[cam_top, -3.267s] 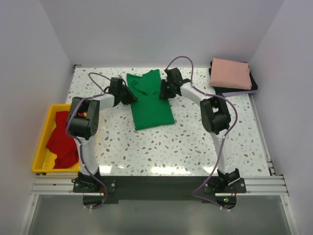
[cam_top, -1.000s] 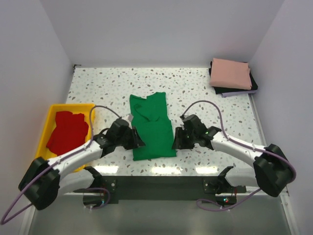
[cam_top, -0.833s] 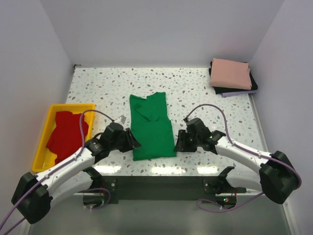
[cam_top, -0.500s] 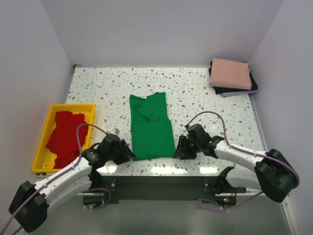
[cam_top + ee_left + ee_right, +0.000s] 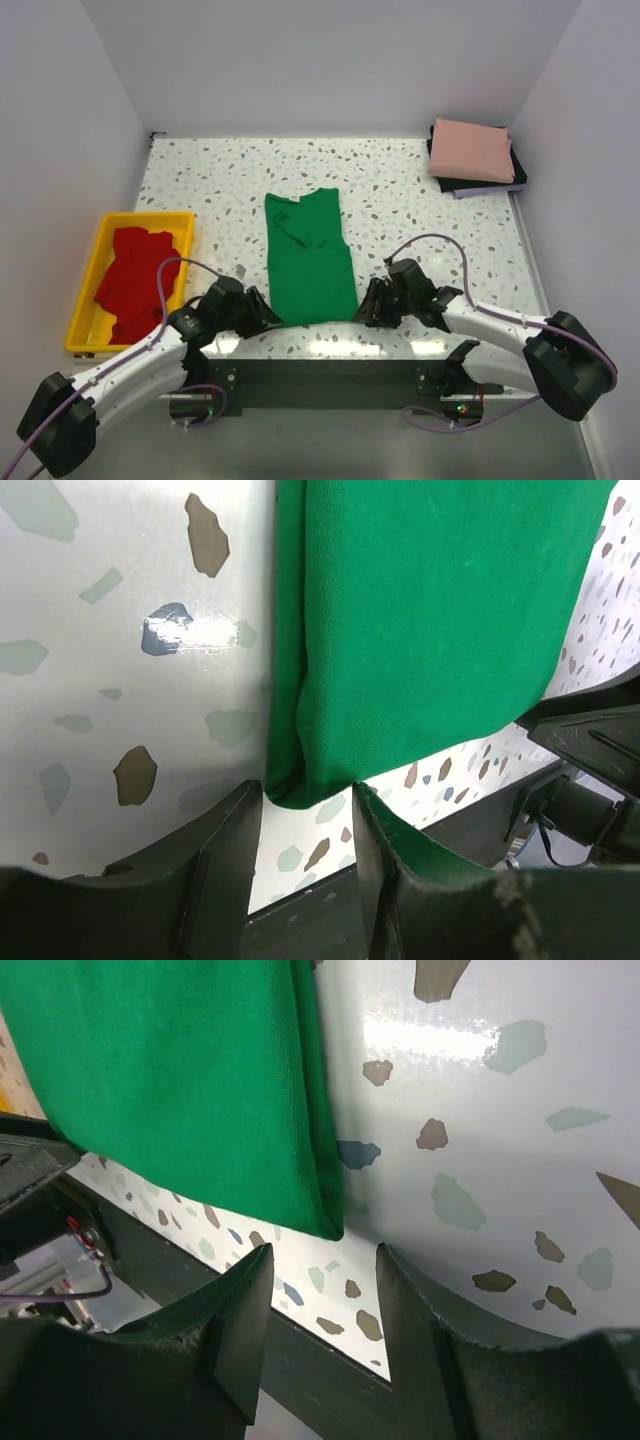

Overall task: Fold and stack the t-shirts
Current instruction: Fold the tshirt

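Note:
The green t-shirt lies on the table as a long folded strip, collar end far, hem end near. My left gripper is open at the hem's near left corner, jaws astride it without closing. My right gripper is open at the hem's near right corner, which sits just ahead of the jaws. The salmon pink t-shirt lies folded on a dark stack at the far right. The red t-shirt lies crumpled in the yellow tray at the left.
The table's near edge and the black base rail lie just behind both grippers. The dark folded stack under the pink shirt sits in the far right corner. White walls close the back and sides.
The green shirt was dragged from the far middle toward the near edge. Both grippers have since slid back along its sides to the near hem corners and stand open there.

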`<action>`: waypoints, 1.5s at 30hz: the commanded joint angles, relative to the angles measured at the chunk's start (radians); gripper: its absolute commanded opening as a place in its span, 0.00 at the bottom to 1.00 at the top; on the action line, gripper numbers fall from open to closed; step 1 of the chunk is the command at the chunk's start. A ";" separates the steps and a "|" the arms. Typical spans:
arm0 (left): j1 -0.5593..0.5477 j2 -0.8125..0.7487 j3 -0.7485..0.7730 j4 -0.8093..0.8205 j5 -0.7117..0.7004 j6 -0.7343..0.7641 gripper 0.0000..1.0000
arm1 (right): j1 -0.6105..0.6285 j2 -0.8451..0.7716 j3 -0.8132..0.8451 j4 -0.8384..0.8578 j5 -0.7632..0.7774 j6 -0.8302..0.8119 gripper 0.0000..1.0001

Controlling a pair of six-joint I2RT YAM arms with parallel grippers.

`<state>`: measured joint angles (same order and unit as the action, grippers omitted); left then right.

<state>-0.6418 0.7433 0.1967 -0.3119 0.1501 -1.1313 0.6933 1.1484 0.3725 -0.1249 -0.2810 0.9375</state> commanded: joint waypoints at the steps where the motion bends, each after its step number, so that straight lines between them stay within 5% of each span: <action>1: -0.002 0.016 -0.040 -0.009 0.011 -0.010 0.46 | -0.009 -0.021 -0.036 0.089 0.020 0.056 0.50; 16: -0.002 0.039 -0.052 0.022 0.016 -0.005 0.37 | -0.012 0.011 -0.101 0.271 0.068 0.130 0.38; 25: -0.001 0.076 -0.029 0.045 0.043 0.021 0.11 | -0.011 0.020 -0.066 0.229 0.034 0.078 0.01; 29: -0.001 0.058 -0.019 0.027 0.063 0.037 0.00 | -0.012 -0.015 -0.049 0.174 -0.004 0.028 0.00; 38: -0.015 -0.112 0.055 -0.188 0.120 0.110 0.00 | -0.011 -0.249 -0.047 -0.071 -0.150 -0.083 0.00; 45: -0.016 -0.139 0.245 -0.334 0.074 0.180 0.00 | -0.011 -0.414 0.046 -0.300 -0.113 -0.134 0.00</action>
<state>-0.6552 0.5919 0.3340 -0.5583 0.2489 -1.0172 0.6849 0.7620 0.3431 -0.2859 -0.3878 0.8547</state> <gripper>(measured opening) 0.027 0.033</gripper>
